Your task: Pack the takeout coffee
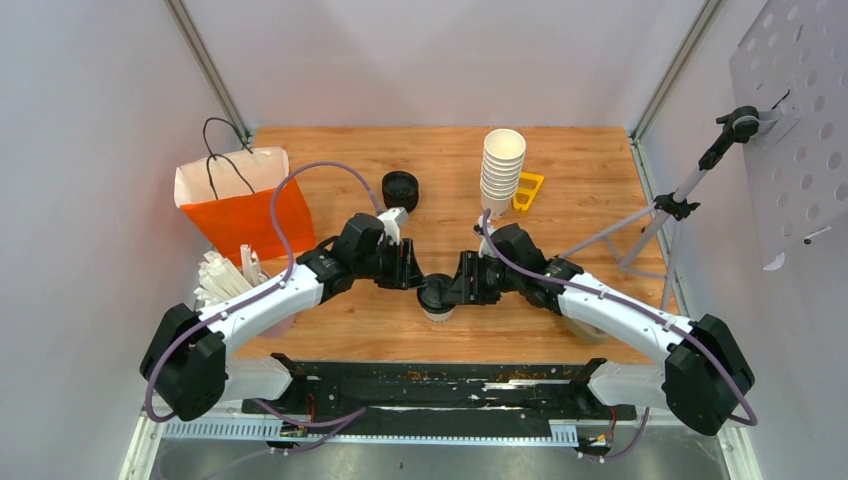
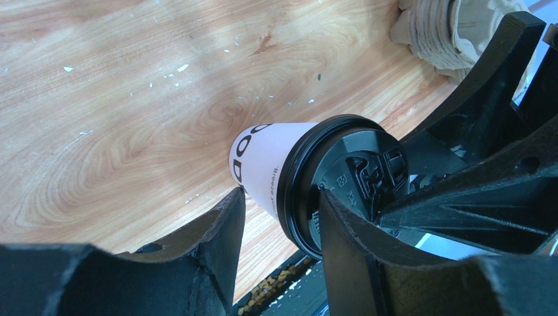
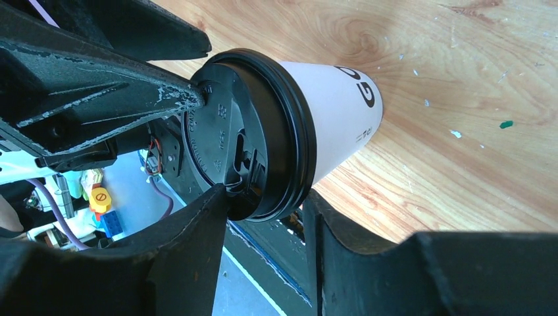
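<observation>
Here, left claw (image 2: 279,210) and right claw (image 3: 266,197) straddle one lidded coffee cup (image 3: 335,112); whether clamped, I cannot tell. I'd squeeze gently.

Left tool (image 2: 279,205) and right tool (image 3: 264,205) close off both sides of the cup (image 1: 436,303).

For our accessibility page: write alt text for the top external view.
Reaching inward from both sides, the left fingers and right fingers flank a black-lidded white cup near the front edge of the wooden table. Behind it stand an orange paper bag, a short stack of black lids and a tall stack of white cups.
</observation>
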